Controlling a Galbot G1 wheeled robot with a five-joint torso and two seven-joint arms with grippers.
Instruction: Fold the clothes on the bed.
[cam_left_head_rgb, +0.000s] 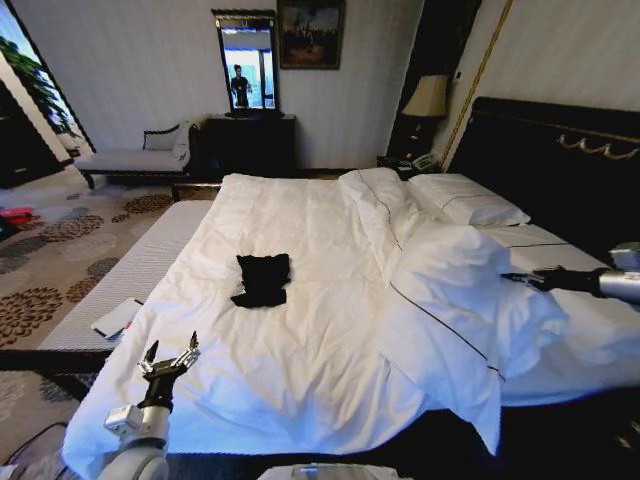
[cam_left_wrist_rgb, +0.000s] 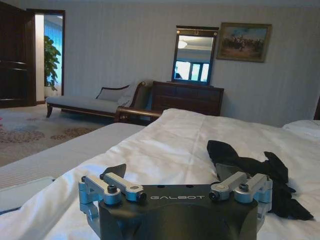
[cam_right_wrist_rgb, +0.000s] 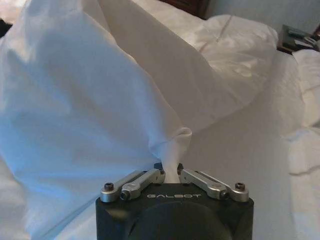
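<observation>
Where duvet (cam_right_wrist_rgb: 100, 100) bunches, right end effector (cam_right_wrist_rgb: 170, 172) pinches it, fingertips hidden.

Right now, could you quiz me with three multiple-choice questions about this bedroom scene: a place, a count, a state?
1. Where does the crumpled black fabric garment lie?
A on the white duvet of the large bed
B on the carpet
C on a pillow

2. How many black garments lie there?
A one
B two
C three

3. What is the right pincer doing?
A hanging open
B pinching white duvet fabric
C gripping the garment

Answers: 1 A, it rests mid-duvet; 2 A, a single dark heap; 3 B, white cloth bunches between its fingers. The left pincer is open.
</observation>
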